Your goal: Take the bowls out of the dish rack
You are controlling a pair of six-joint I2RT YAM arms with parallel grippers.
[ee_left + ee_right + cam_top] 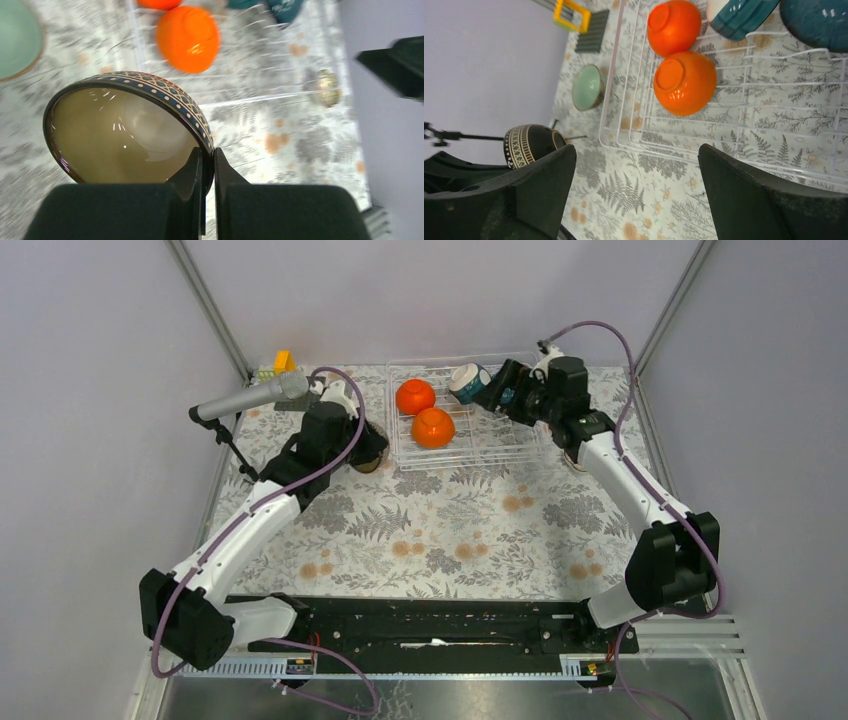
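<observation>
The clear wire dish rack (495,445) stands at the back middle of the table. In it are two orange bowls (415,396) (433,427), upside down, and a teal bowl with a white underside (467,382) at the back. My left gripper (209,165) is shut on the rim of a dark brown patterned bowl (125,125), held just left of the rack (368,448). My right gripper (636,165) is open and empty over the rack's right part (497,392). The right wrist view shows both orange bowls (685,81), two teal bowls (741,17) and a mint green bowl (588,87) on the table left of the rack.
A grey microphone (250,400) on a black stand leans over the table's back left. A yellow block (284,361) sits in the back left corner. A small round speckled object (325,87) lies on the cloth beside the rack's right edge.
</observation>
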